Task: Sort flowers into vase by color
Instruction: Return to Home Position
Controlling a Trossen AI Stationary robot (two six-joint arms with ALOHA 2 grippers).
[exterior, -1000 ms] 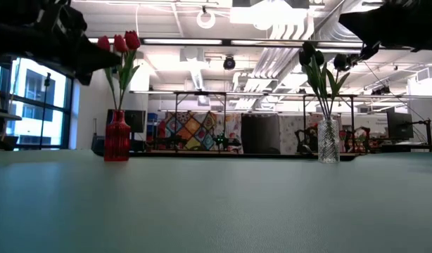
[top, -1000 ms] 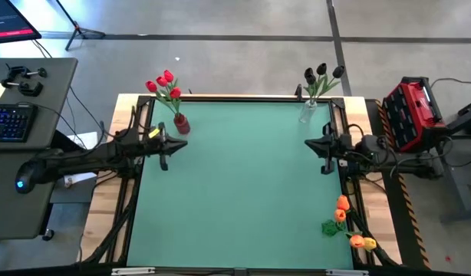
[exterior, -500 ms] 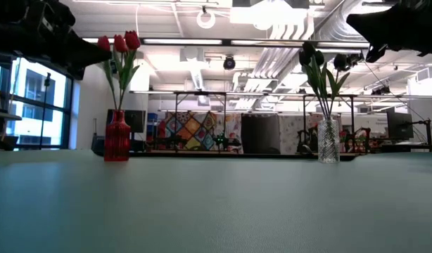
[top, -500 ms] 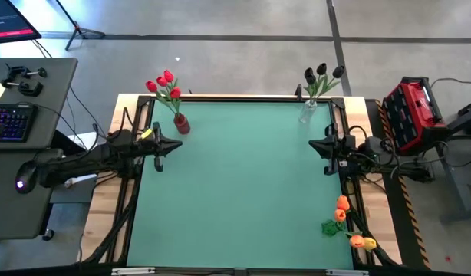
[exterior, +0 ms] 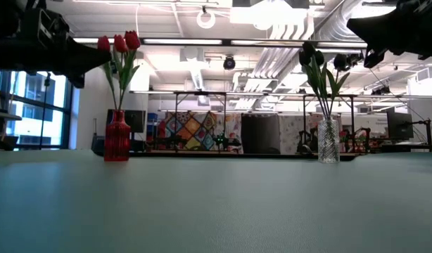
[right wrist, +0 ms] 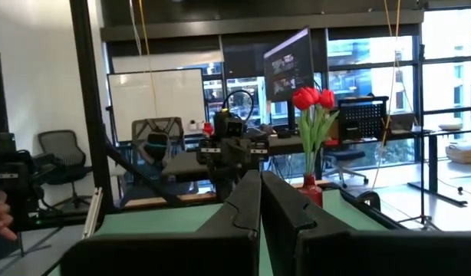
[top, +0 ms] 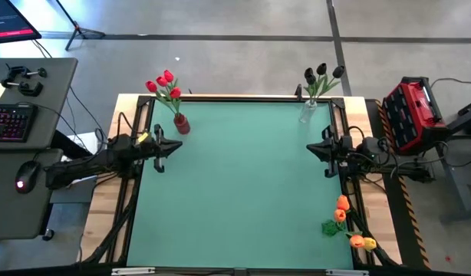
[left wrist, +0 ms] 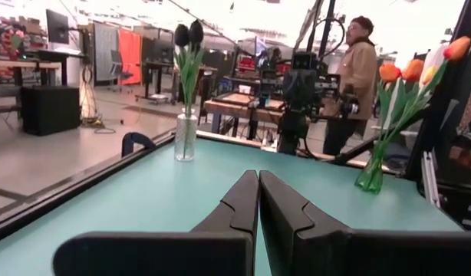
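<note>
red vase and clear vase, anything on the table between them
Nothing. The high view shows only bare green table between the red vase and the clear vase; the low view agrees.

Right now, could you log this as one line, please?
left gripper shut | right gripper shut | red tulips in red vase | black tulips in clear vase | orange tulips in green vase

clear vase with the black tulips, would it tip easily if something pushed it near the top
Probably tippy: the clear vase is tall and narrow, and the black tulips rise well above its rim, so a high push may topple it. It looks like glass, so likely rigid, slippery and breakable.
</note>
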